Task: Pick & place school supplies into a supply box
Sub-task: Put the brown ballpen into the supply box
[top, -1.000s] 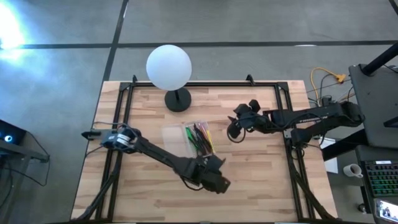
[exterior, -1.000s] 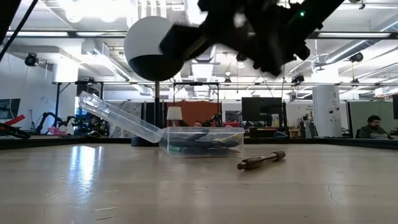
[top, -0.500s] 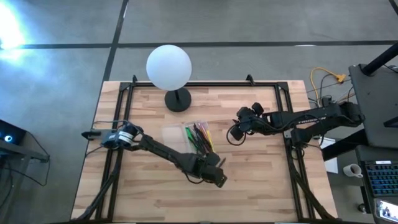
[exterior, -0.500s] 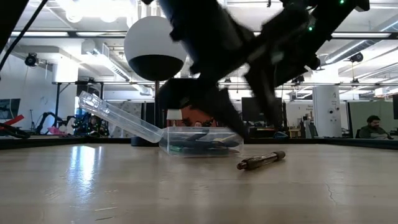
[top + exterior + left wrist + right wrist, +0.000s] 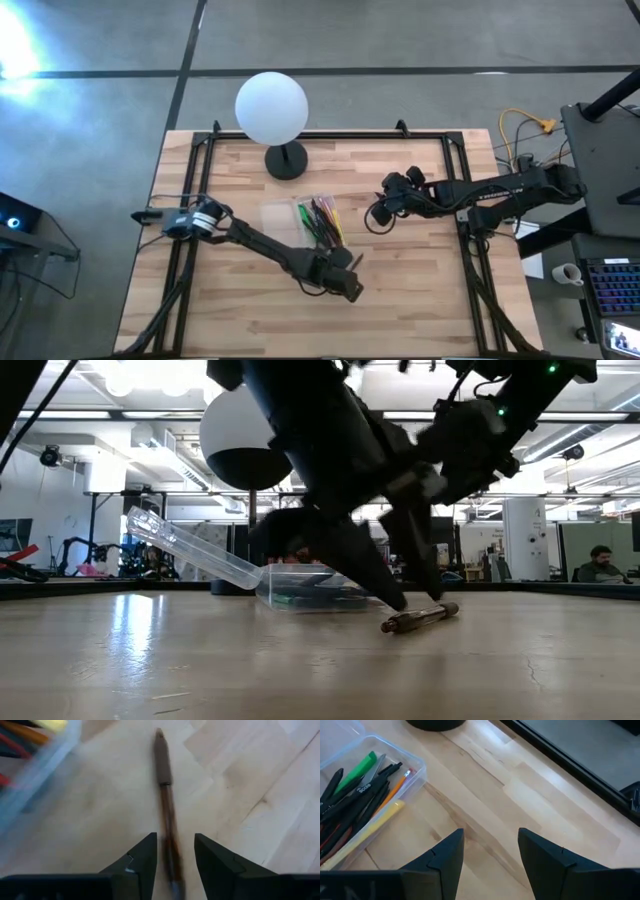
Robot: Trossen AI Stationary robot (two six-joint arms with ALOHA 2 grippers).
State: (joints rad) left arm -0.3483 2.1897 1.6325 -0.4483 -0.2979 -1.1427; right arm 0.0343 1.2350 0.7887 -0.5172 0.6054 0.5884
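A dark brown pen (image 5: 165, 785) lies flat on the wooden table, just near-right of the clear supply box (image 5: 318, 222). It also shows in the low view (image 5: 420, 617). My left gripper (image 5: 175, 840) is open and low over the table, one finger on each side of the pen's near end, fingers along the pen. I cannot tell whether it touches the pen. The box (image 5: 417, 770) holds a green marker, dark pens, an orange pencil and a yellow pencil, and its lid (image 5: 190, 550) slants up and open. My right gripper (image 5: 490, 845) is open and empty above the table, right of the box.
A white globe lamp (image 5: 271, 108) on a black base (image 5: 287, 160) stands at the table's far edge, behind the box. Bare wood (image 5: 420, 290) lies to the near right and near left of the box. A black frame runs along the table's edges.
My left gripper has come down from well above the table to just over it, moving slightly toward the box, and now straddles the dark pen's near end. The pen and the box have stayed where they were.
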